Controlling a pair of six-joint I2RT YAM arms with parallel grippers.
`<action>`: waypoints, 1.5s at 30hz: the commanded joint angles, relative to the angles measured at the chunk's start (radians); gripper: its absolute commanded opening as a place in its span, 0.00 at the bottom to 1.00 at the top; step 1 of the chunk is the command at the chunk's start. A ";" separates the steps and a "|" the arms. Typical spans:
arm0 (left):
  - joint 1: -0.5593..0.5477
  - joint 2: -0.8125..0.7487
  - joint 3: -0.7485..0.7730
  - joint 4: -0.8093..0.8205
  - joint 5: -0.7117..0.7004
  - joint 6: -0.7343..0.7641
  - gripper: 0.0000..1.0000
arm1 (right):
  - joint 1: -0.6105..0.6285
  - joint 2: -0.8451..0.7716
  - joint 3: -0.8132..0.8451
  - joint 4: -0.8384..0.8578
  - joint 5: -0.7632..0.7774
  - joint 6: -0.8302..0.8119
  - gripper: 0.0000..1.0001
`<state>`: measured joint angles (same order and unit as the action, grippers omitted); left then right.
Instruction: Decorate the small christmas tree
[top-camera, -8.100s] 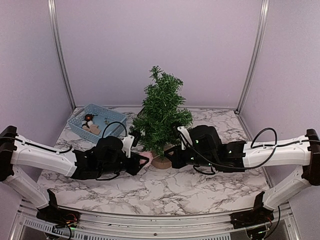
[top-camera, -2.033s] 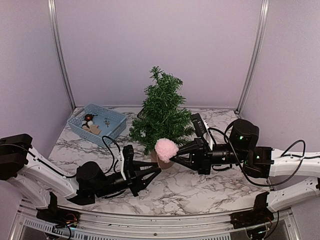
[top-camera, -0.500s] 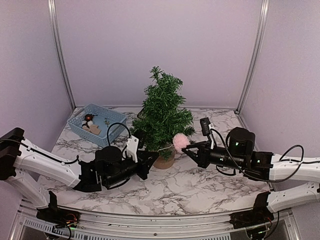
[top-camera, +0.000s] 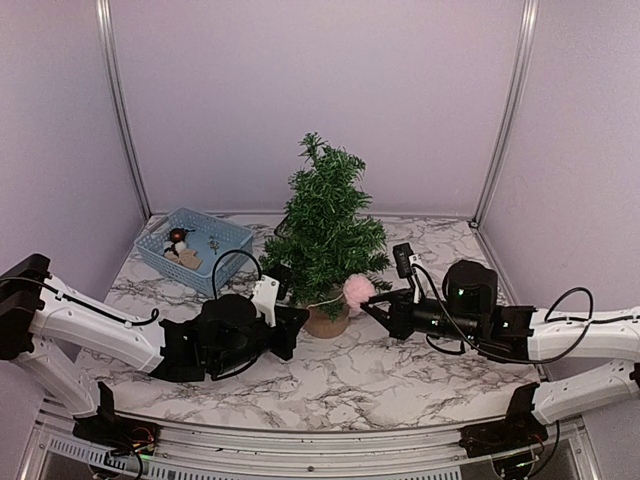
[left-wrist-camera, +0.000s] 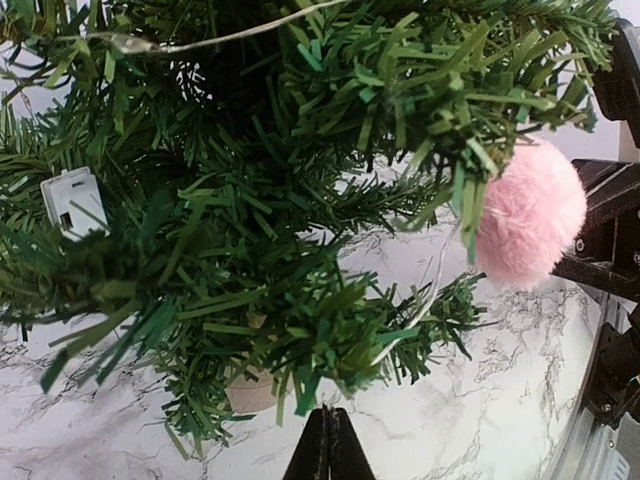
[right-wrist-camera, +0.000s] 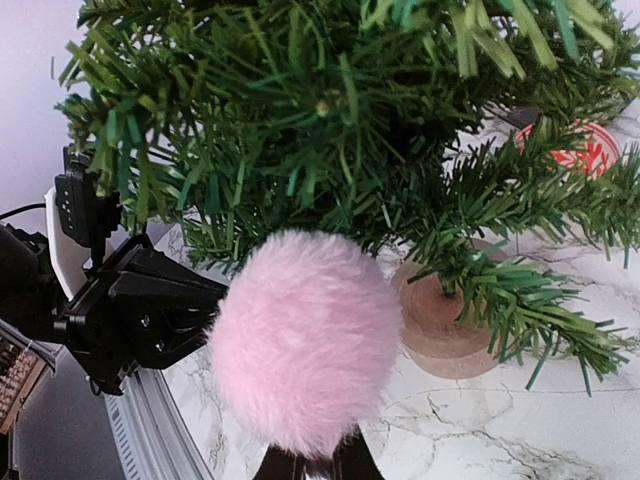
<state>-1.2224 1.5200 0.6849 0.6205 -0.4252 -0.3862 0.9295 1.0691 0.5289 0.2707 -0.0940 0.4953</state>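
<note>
Evidently mid-hanging, the right gripper (top-camera: 371, 303) pinches a pink pom-pom (top-camera: 358, 291) at the low branches of the small christmas tree (top-camera: 322, 232), while the left gripper (left-wrist-camera: 325, 441) is closed on its string; next, the pom-pom likely needs lodging among the needles, then release.

Marbled table (top-camera: 400, 380): small christmas tree (top-camera: 325, 230) centre, blue basket (top-camera: 155, 255) rear left.

My right gripper (right-wrist-camera: 310, 462) is pinched on a fluffy pink pom-pom (right-wrist-camera: 305, 340), dead centre in my picture. It's tucked under the low branches of the small christmas tree (right-wrist-camera: 330, 120), just left of the tan stump base (right-wrist-camera: 440, 325) on the marble table (right-wrist-camera: 500, 430). The left arm (right-wrist-camera: 130, 320) shows at the left edge. Something red-and-white (right-wrist-camera: 580, 150) peeks through the needles.
</note>
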 joint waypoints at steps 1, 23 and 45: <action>0.006 -0.024 -0.011 -0.058 -0.012 -0.012 0.00 | -0.014 0.008 -0.011 0.066 -0.028 0.032 0.00; -0.043 0.096 0.242 -0.305 0.251 0.084 0.00 | -0.014 0.032 -0.049 0.090 -0.038 0.088 0.00; -0.037 0.139 0.443 -0.519 0.228 0.111 0.00 | -0.015 0.038 -0.063 0.078 -0.010 0.087 0.00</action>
<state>-1.2633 1.6749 1.0901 0.1585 -0.1707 -0.2867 0.9215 1.0969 0.4591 0.3363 -0.1207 0.5766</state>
